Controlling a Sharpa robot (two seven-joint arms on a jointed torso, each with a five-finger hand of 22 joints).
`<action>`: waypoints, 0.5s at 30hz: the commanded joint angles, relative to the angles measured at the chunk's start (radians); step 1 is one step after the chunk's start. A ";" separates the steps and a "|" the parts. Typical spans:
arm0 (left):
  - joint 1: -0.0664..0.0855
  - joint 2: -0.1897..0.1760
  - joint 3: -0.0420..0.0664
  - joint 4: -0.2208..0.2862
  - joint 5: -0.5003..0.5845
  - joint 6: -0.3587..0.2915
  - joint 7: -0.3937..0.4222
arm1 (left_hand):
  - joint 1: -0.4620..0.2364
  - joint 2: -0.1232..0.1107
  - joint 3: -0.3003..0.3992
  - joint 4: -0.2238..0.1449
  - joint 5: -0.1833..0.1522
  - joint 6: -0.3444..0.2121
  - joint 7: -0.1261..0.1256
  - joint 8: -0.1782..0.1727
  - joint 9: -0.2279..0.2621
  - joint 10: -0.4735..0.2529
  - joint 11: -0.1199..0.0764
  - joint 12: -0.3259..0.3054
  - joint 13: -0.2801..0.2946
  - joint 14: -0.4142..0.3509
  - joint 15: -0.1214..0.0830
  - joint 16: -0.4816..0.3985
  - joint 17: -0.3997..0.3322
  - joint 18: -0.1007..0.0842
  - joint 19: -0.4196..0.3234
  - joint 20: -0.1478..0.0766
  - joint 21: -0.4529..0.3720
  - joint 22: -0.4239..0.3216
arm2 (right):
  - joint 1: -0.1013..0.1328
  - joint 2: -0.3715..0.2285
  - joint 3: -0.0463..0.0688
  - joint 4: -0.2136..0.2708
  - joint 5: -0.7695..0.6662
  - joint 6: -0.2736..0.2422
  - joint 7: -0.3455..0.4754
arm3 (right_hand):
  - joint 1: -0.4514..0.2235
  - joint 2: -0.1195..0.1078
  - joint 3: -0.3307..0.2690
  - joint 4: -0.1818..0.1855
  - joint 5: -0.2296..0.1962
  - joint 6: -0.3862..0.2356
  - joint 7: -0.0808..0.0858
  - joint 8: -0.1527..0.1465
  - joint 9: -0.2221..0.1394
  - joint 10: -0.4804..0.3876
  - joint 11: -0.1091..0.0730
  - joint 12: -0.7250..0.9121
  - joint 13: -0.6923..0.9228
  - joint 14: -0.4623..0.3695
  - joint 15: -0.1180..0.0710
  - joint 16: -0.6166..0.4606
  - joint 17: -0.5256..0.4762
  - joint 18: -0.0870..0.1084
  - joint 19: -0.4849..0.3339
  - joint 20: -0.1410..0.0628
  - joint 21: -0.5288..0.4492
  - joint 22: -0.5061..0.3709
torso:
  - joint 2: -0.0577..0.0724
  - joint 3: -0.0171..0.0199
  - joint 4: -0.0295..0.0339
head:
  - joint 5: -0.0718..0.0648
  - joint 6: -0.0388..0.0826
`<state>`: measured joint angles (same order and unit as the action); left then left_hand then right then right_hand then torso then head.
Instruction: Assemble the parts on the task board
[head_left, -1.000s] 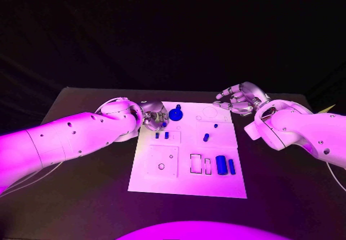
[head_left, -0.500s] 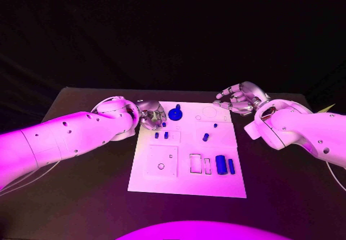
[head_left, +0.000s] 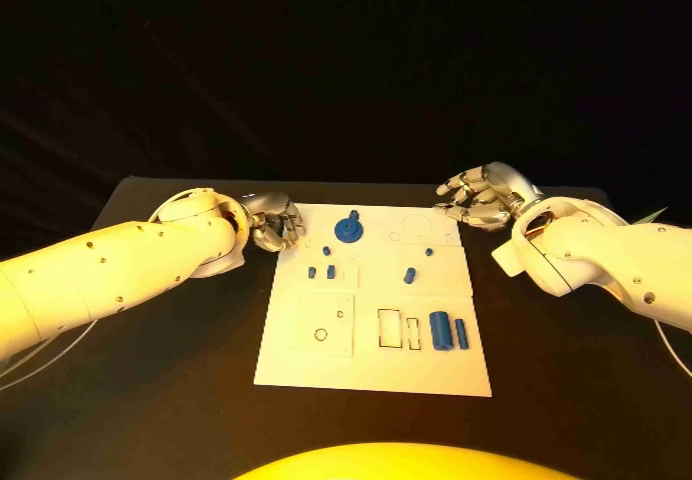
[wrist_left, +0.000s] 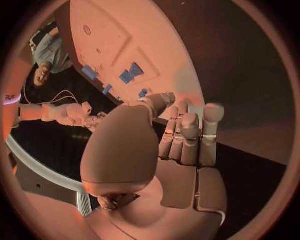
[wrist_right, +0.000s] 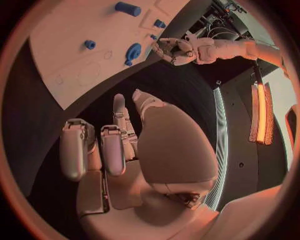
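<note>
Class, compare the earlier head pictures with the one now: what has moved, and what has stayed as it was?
The left hand has drawn back off the white task board towards its left edge, away from the round blue part with a stem; it holds nothing. The right hand stays beyond the board's far right corner, fingers curled, and the small blue parts lie as before.

A black table (head_left: 173, 400) under dark surroundings, with a thin pale cable (head_left: 43, 365) at its left edge.

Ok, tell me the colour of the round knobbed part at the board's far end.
Blue round knobbed part; clearest in head view.
</note>
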<state>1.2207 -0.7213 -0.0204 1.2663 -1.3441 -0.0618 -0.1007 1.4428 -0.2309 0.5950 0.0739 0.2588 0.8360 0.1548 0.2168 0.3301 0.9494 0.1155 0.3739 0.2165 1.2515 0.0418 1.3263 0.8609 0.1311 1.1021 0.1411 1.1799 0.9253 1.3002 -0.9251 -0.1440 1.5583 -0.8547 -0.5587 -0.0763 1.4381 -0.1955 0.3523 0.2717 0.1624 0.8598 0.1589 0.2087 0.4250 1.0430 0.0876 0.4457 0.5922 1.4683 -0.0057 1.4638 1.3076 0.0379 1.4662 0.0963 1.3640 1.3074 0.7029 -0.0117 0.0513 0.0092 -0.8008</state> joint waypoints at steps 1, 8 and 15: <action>0.004 -0.022 0.008 0.006 0.219 -0.058 0.071 | 0.013 0.017 0.002 -0.019 -0.002 0.057 0.011 0.032 0.010 0.052 -0.018 0.058 0.026 -0.002 -0.015 -0.003 -0.004 0.020 -0.012 -0.013 -0.003 -0.007 | 0.000 0.002 0.000 -0.015 -0.168 0.104 0.013 | 0.016 -0.025 0.058 -0.017 0.005 0.016 0.014 -0.004 -0.004 0.005 0.003 -0.102 -0.102 0.057 0.012 -0.007 0.065 0.018 0.014 0.008 -0.022 0.093 | -0.001 0.0003 -0.0018 | -0.001 0.002; 0.007 -0.097 0.019 0.052 0.810 -0.036 0.234 | 0.007 0.021 0.016 -0.054 0.005 0.047 0.045 0.028 0.003 -0.115 0.029 0.104 0.042 -0.333 0.025 -0.270 -0.329 0.050 -0.295 0.010 -0.185 -0.185 | -0.010 0.014 -0.001 -0.036 -0.504 0.221 -0.012 | 0.004 -0.060 0.112 -0.055 -0.021 0.026 0.002 -0.018 -0.010 -0.065 0.012 -0.224 -0.223 0.050 0.022 -0.016 0.049 0.031 -0.010 0.017 -0.085 0.049 | 0.000 0.0000 -0.0002 | -0.018 0.012; 0.006 -0.154 0.020 0.111 1.095 0.026 0.342 | -0.004 0.029 0.003 -0.065 0.003 0.041 0.052 0.032 0.004 -0.117 0.035 0.101 0.020 -0.338 0.033 -0.317 -0.365 0.053 -0.317 0.024 -0.201 -0.192 | -0.032 0.035 -0.001 -0.051 -0.692 0.281 -0.063 | -0.011 -0.066 0.120 -0.074 -0.033 0.045 0.001 -0.018 -0.011 -0.038 0.012 -0.231 -0.263 0.053 0.022 -0.017 0.045 0.028 0.002 0.016 -0.073 0.057 | 0.001 -0.0018 -0.0001 | -0.033 0.027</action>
<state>1.2259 -0.8722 -0.0013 1.3648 -0.5063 -0.0829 0.1299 1.4465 -0.2043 0.6040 0.0068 0.2588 0.8737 0.2039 0.2473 0.3328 0.8287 0.1504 0.4729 0.2376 0.9162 0.0733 1.0156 0.4972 0.1734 0.7912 0.1626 0.9825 0.7341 1.2714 -0.8940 -0.1454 1.5108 -1.3677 -0.3576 -0.1012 1.4333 -0.2568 0.4724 0.2022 0.1353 0.9045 0.1569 0.1930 0.4141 0.9979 0.0989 0.2163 0.3305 1.4647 0.0127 1.4505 1.3075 0.0538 1.4606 0.1096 1.2875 1.3081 0.7031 -0.0121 0.0518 -0.0202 -0.7805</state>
